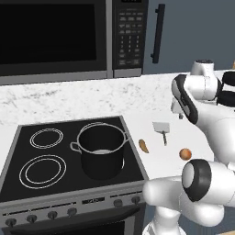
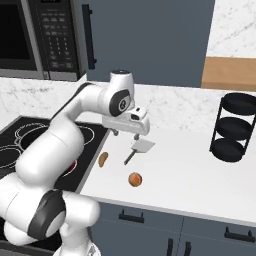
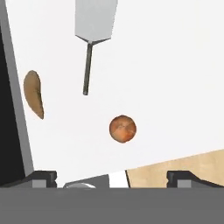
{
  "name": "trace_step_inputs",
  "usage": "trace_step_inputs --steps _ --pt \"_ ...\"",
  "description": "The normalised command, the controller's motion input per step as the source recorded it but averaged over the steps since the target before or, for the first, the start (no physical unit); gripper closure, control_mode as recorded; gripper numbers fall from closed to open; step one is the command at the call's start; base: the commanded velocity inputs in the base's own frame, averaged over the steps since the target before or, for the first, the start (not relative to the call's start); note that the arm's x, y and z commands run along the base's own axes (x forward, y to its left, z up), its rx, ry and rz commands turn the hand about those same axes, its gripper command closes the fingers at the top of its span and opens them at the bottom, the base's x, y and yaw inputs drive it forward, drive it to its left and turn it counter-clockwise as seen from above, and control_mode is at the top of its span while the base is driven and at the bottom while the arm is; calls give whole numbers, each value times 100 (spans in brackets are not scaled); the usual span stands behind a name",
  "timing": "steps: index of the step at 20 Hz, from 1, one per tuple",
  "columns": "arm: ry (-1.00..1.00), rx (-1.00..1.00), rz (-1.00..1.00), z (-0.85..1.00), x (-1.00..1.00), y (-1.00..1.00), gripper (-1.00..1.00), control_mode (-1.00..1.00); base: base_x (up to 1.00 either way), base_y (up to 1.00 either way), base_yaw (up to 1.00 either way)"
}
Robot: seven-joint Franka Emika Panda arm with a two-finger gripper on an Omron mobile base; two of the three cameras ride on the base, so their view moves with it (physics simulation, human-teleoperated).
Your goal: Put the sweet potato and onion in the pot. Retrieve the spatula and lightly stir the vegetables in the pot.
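White counter [image 2: 200, 165] open around onion [image 2: 135, 179].

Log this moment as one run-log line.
gripper: open, above counter | sweet potato, onion, spatula: on counter, apart | pot: on stove, no vegetables seen inside

We note the pot [image 1: 102, 151] as dark matt metal with a lighter, silvery rim. The stovetop [image 1: 27, 176] reads as glossy black glass. The bench [image 2: 200, 160] is smooth matt white; the wall behind it looks like veined marble. The spatula [image 3: 92, 26] has a grey metallic blade. The sweet potato [image 3: 33, 93] has dull brown skin, and the onion [image 3: 122, 128] a slightly mottled orange skin.
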Motion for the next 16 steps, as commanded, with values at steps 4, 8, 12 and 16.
trace_step_inputs --steps 4,8,12,16 --pt "19 0 -11 -63 0 -36 -100 -100 0 0 0" --pt "13 0 -3 -61 0 -1 -100 -100 0 0 0" --pt "3 0 0 -55 0 0 -100 -100 0 0 0" --pt "0 0 0 -47 0 0 -100 -100 0 0 0"
